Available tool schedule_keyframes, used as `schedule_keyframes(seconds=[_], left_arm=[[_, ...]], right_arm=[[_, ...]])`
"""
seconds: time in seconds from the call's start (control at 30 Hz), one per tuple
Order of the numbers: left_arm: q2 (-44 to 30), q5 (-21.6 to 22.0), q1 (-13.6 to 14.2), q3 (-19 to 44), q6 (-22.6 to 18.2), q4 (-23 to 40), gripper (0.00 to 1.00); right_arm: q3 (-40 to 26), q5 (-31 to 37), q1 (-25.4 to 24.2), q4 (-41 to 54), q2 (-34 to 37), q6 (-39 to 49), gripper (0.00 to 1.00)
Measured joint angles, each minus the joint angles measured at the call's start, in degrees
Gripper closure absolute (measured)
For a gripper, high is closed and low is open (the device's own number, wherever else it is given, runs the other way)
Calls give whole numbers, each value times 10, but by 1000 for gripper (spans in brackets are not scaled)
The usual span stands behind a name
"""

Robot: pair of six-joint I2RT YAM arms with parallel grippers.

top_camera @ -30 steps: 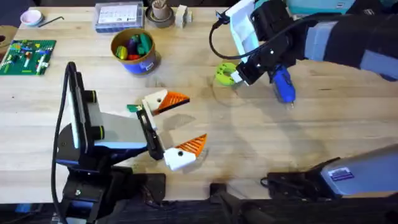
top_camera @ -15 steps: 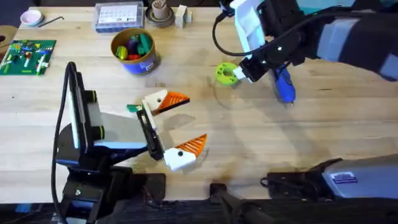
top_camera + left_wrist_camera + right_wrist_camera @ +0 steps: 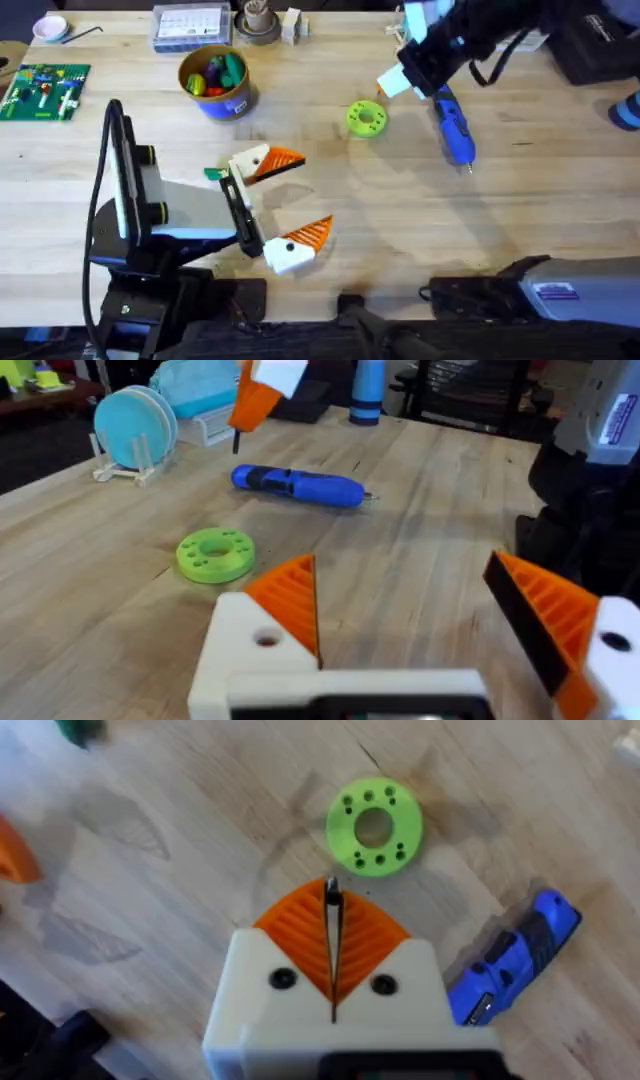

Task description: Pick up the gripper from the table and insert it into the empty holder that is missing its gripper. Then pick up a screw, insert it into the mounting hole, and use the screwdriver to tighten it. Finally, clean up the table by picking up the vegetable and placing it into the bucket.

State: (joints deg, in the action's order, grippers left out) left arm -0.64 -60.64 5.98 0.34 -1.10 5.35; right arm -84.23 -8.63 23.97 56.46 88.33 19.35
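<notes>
My right gripper [image 3: 388, 84] hangs above the table behind the lime-green disc [image 3: 366, 118]. Its orange pads [image 3: 300, 935] are shut on a thin dark screw [image 3: 331, 892] that pokes out at the tips. The blue screwdriver [image 3: 452, 126] lies flat just right of the disc. My left gripper [image 3: 312, 193] stands open low over the table's middle, and both its white mounts carry orange fingers [image 3: 290, 595]. One mount shows a small hole [image 3: 266, 639]. The dark-green vegetable [image 3: 213, 174] lies beside the left gripper. The blue bucket [image 3: 216, 82] stands at the back left. No loose gripper or empty holder is in view.
A green parts board [image 3: 44, 90] lies at the far left edge. A clear box [image 3: 191, 26] and a small round dish [image 3: 258, 22] sit along the back. The right arm's base [image 3: 560, 285] fills the lower right corner. Bare wood lies between the disc and the left gripper.
The right gripper has lifted off the lime-green disc and moved back and to the right, its fingers shut. The left arm has not moved.
</notes>
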Motion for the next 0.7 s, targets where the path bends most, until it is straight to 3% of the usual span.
schedule_keyframes(seconds=[0.33, 0.7], left_arm=[[0, 0, 0, 0, 0, 0, 7], [0, 0, 0, 0, 0, 0, 7]], right_arm=[[-122, -9, 116, 66, 6, 0, 995], [-257, -13, 233, 157, 80, -12, 995]])
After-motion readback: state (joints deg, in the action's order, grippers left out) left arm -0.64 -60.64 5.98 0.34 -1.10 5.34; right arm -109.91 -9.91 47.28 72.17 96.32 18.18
